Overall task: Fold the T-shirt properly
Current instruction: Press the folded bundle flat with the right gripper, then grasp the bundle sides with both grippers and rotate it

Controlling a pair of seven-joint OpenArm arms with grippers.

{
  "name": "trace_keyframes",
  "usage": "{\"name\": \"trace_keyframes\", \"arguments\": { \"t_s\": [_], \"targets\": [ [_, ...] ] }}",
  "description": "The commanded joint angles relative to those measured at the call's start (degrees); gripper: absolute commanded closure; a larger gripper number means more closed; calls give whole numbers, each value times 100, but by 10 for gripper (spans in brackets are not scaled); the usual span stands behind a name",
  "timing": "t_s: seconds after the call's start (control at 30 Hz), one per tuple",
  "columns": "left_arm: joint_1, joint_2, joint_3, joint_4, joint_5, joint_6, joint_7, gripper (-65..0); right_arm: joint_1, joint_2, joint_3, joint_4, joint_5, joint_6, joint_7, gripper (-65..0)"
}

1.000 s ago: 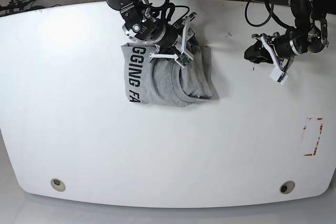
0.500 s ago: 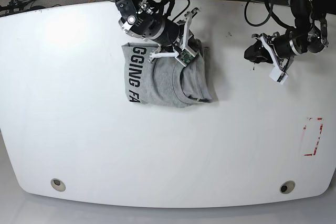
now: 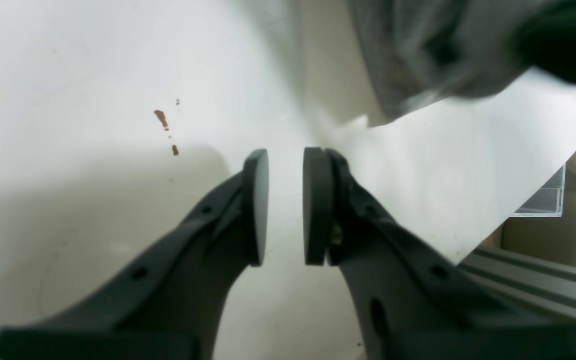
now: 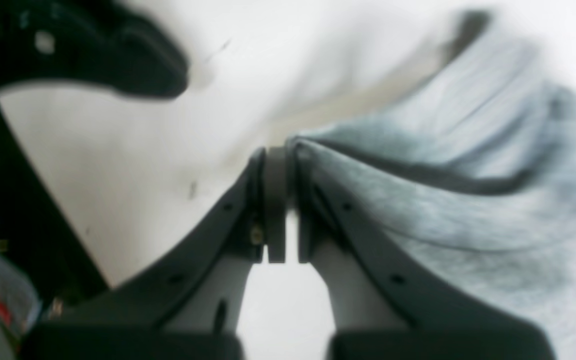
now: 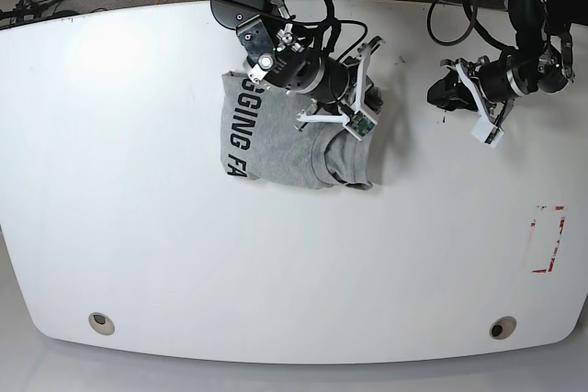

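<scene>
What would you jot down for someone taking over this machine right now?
Right gripper: shut on the T-shirt, pinching a fold of grey cloth at its far right side.
Left gripper: jaws slightly apart, holding nothing, hovering over bare table well away from the shirt.
T-shirt: folded into a compact bundle near the table's far edge, part of the black lettering showing along one side.
Done: most of the folding, apparently.
Left: probably lay down the pinched edge, release, and tidy the rumpled collar side.
</scene>
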Motion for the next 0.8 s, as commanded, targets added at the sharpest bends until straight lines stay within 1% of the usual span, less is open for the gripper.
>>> {"name": "trace_keyframes", "arguments": {
  "t_s": [0.0,0.07,0.13,0.23,0.27,0.4,0.47,0.53,0.67,0.73,0.77],
  "targets": [
    [-41,-77,-31,116,-102,-16,-77,-113,134,-85,-247,-136,92,33,143,-52],
    [-41,-77,-31,125,-128,-16,-77,-113,134,-67,-379,-162,92,33,143,-138],
    [-41,-77,-31,275,-110,-16,-77,-113,99,-58,-432,-101,92,33,143,-255],
    [-41,-68,-22,635,-102,-16,-77,-113,-33,-50,-432,154,92,33,143,-369],
    [-41,-68,-22,740,-102,-16,-77,-114,-50,-23,-414,269,83,33,143,-390],
    [-76,-68,66,1136,-102,-16,-77,-114,-68,223,-159,805,83,33,143,-400],
    [-94,-68,224,1268,-102,-16,-77,-114,-59,232,105,981,83,33,143,-400],
    [-217,-68,453,1312,-102,-16,-77,-114,-15,284,465,998,92,33,151,-400],
    [-454,-59,1121,1286,-93,11,-77,-114,275,495,1133,849,136,41,187,-400],
    [-524,-42,1455,1286,21,19,-77,-114,433,592,1546,717,303,41,187,-400],
    [-533,29,1604,1286,101,11,-77,-114,548,645,1757,629,444,41,187,-400]
  ]
}}
